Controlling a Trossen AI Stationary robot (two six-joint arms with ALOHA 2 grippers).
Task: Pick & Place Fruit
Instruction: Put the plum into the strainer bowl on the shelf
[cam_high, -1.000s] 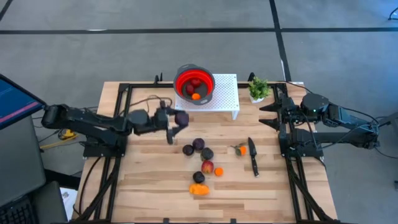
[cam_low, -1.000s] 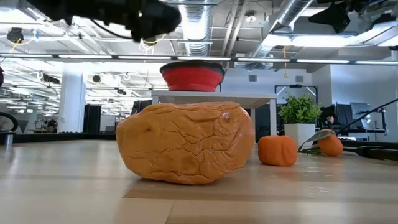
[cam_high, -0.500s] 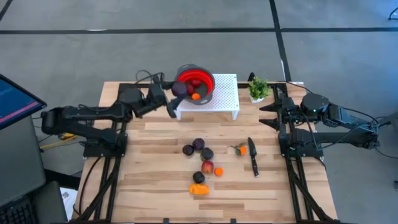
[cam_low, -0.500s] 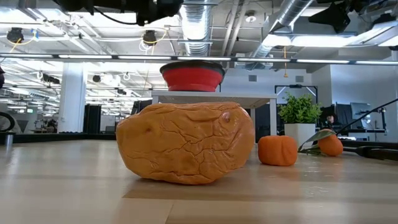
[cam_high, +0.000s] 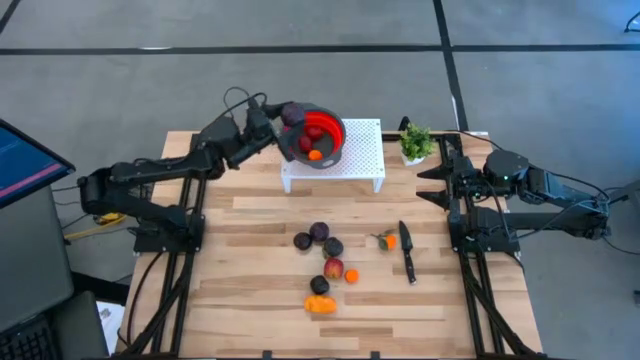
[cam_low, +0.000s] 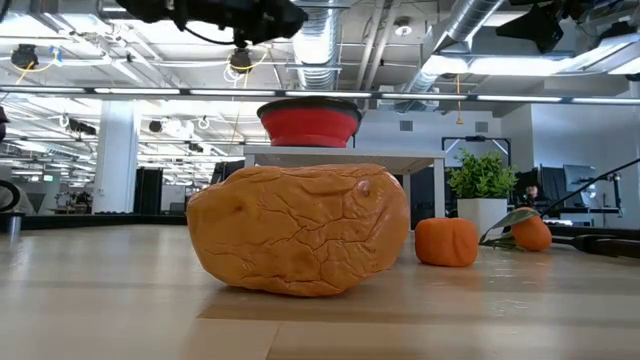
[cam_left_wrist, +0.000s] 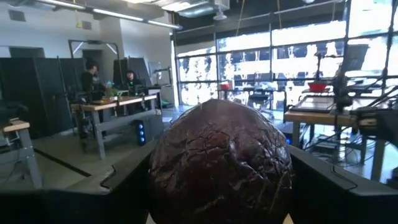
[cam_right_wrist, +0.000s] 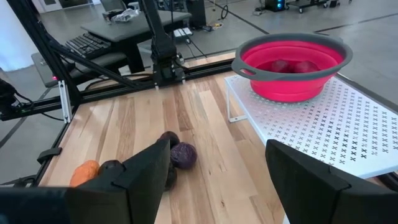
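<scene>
My left gripper (cam_high: 284, 118) holds one dark purple plum (cam_high: 293, 114) between its fingers, raised at the rim of the red bowl (cam_high: 336, 133) on the white perforated stand (cam_high: 362, 156). The bowl holds two red balls and one small orange. On the table lie four more plums, one red-yellow ball, two small oranges and one larger orange piece (cam_high: 320, 304). My right gripper (cam_right_wrist: 211, 180) waits at the table's right edge, jaws apart and empty.

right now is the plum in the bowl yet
No. The plum is held in the left gripper at the red bowl rim, not dropped.
</scene>
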